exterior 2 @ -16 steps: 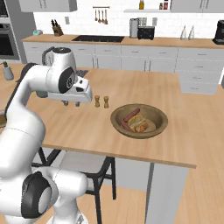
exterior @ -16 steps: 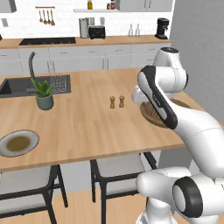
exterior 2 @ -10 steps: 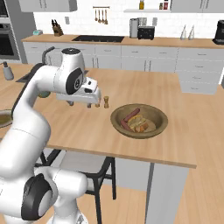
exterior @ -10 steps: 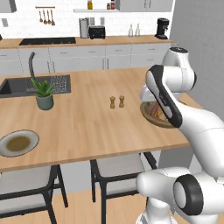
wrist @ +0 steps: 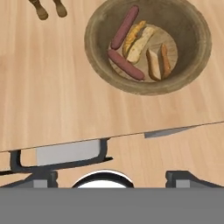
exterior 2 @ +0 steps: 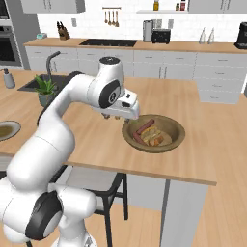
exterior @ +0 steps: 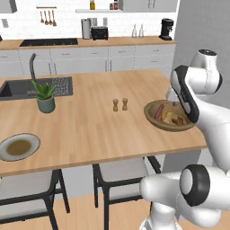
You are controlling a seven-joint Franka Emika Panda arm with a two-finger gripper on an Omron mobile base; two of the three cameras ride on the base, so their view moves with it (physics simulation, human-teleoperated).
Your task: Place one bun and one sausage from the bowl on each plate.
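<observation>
My gripper (exterior 2: pixel 126 114) hangs jaws apart and empty, bowl at my 12 o'clock. The wide dark-brown wooden bowl (wrist: pixel 98 26) holds two slim reddish-brown sausages (wrist: pixel 125 27) at its 10 and 8 o'clock, tan bread buns (wrist: pixel 141 44) centre-right. Sausages look light, firm, probably slippery and prone to rolling; I'd pinch one mid-length across its width.

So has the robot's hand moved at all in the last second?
Yes. In the right base view the gripper has swung right, from left of the two small shakers towards the bowl.
</observation>
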